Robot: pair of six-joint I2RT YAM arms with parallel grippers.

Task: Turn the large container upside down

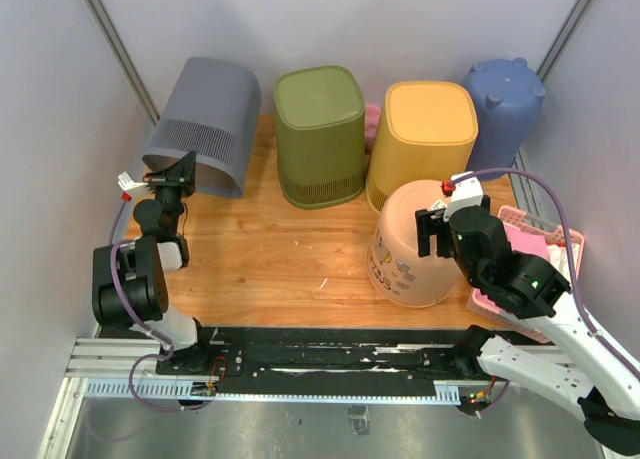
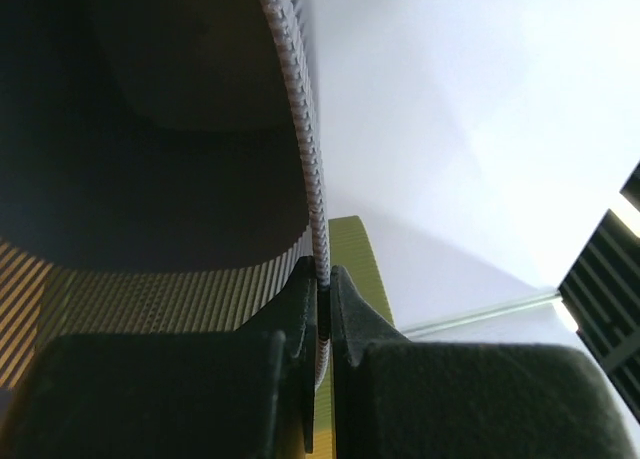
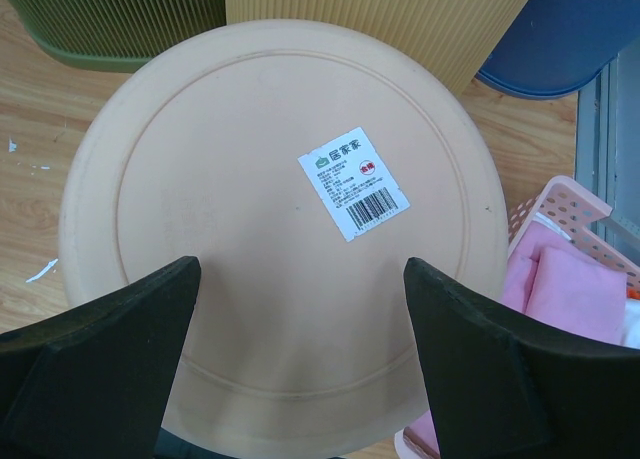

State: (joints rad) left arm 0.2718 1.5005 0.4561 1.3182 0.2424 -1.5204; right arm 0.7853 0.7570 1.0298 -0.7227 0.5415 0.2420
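The large grey slatted container [image 1: 205, 119] is at the back left of the wooden table, tilted with its open mouth facing down and toward me. My left gripper [image 1: 183, 184] is shut on its front rim. In the left wrist view the fingers [image 2: 300, 309] pinch the thin ribbed rim [image 2: 305, 139], with the dark inside of the container to the left. My right gripper [image 1: 437, 229] is open and empty, just above the flat base of an upside-down peach bucket [image 1: 405, 244]. The right wrist view shows that base with a barcode label [image 3: 352, 182] between the spread fingers.
A green bin [image 1: 320, 134], a yellow bin [image 1: 425, 139] and a blue bin [image 1: 505, 99] stand upside down along the back. A pink basket [image 1: 545, 244] with pink cloth sits at the right edge. Grey walls close in the left, back and right.
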